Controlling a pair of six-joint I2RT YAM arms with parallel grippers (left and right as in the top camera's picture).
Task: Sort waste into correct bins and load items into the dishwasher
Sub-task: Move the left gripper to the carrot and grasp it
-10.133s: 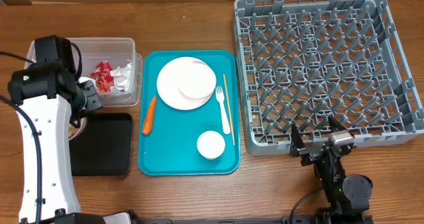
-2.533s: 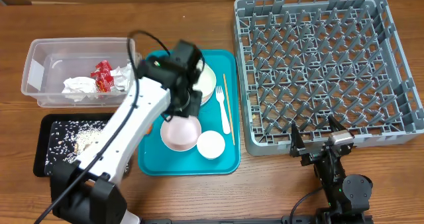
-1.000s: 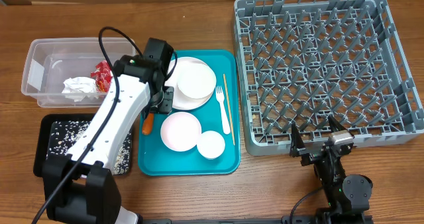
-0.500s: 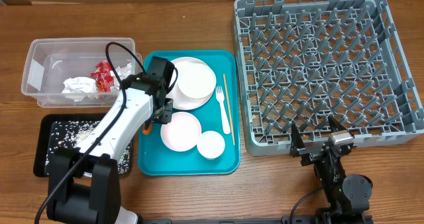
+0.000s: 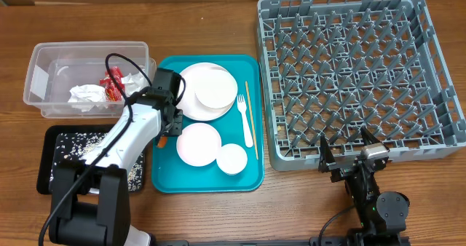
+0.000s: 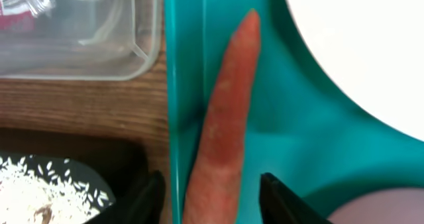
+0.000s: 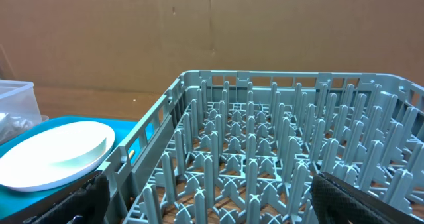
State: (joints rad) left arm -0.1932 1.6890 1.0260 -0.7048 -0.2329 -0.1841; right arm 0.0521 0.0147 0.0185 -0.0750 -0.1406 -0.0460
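An orange carrot (image 6: 222, 131) lies along the left edge of the teal tray (image 6: 278, 118). My left gripper (image 6: 212, 204) is open and straddles the carrot's thick end. One finger (image 6: 142, 201) is outside the tray rim and the other (image 6: 285, 197) is inside, with gaps on both sides. From overhead the left gripper (image 5: 169, 124) hides most of the carrot (image 5: 162, 139). The clear tub (image 5: 51, 64) holds a red wrapper (image 5: 111, 82) and white napkins (image 5: 87, 94). The black tray (image 5: 54, 180) holds rice. My right gripper (image 5: 352, 157) is open at the front edge of the grey dish rack (image 5: 360, 75).
On the teal tray (image 5: 167, 175) are stacked white plates (image 5: 206, 91), a pale bowl (image 5: 199, 144), a small white cup (image 5: 232, 159), a white fork (image 5: 245, 121) and a thin wooden stick (image 5: 251, 115). The left arm's cable loops over the tub. The rack (image 7: 278, 151) fills the right wrist view.
My left gripper has moved right and down, from beside the clear tub to over the carrot at the tray's left edge. The right arm has not moved.
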